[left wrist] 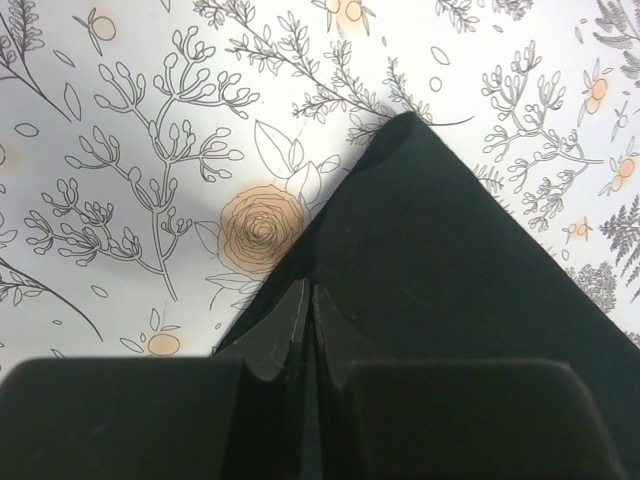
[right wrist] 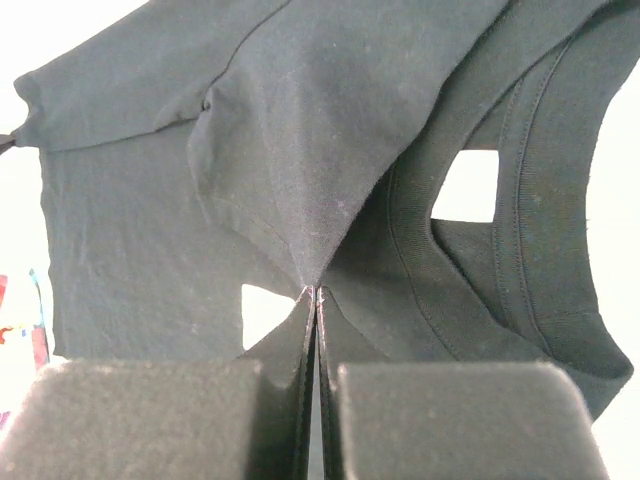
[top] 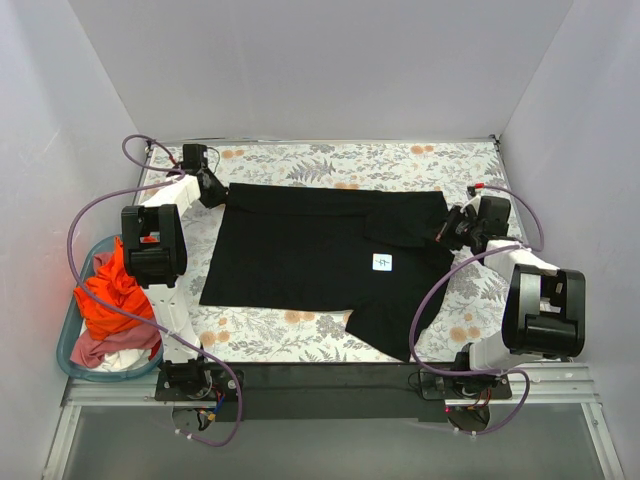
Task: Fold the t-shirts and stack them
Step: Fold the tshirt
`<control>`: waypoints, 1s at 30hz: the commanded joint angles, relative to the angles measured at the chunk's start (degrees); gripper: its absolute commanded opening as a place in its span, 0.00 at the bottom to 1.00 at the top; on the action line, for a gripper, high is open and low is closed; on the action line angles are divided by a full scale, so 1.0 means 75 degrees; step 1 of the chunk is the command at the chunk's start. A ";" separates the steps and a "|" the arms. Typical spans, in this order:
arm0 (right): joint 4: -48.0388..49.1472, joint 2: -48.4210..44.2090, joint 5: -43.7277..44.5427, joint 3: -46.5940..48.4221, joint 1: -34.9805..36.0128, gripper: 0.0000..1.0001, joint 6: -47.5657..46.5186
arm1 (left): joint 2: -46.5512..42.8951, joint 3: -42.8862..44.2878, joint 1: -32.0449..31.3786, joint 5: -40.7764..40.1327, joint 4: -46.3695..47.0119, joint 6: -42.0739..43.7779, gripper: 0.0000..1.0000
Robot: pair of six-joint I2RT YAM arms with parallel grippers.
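**Black cloth gripped at two points, lengthwise fold under way**

Lying flat across the middle of the floral tabletop (top: 300, 160), the black t-shirt (top: 300, 250) is pointing its hem to the left of the frame and its collar to the right, with a small white label (top: 381, 262) showing right of centre. One sleeve is lying folded in over the body at the upper right; the other is sticking out at the lower edge.

Both arms are working the shirt's upper edge. The left end effector (top: 212, 188) is sitting at the upper-left hem corner, and its wrist view is showing the fingers pressed together on that corner of black cloth. The right end effector (top: 452, 228) is sitting at the right end by the collar, fingers pressed together and pinching a peak of fabric that is rising in a small tent.

The other shirts, orange-red (top: 110, 295), pink (top: 90, 348) and white (top: 125, 360), are waiting bunched in the teal basket (top: 68, 340) at the lower left.

The step in hand looks like the first lengthwise fold of the black shirt. The next move is probably calling for both arms lifting together, keeping the edge taut between them, and carrying it toward the bottom of the frame evenly, so that the cloth is not sagging or twisting.
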 commanded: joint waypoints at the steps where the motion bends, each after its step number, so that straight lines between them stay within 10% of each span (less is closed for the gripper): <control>1: -0.0208 -0.0336 0.0192 0.0268 0.0041 0.01 -0.0053 | -0.0574 0.0440 0.0041 0.0050 -0.0364 -0.0044 0.00; 30: -0.0501 -0.0946 0.0720 0.0748 0.0018 0.01 -0.0065 | -0.0879 0.1004 0.0169 0.0062 -0.1126 -0.0150 0.00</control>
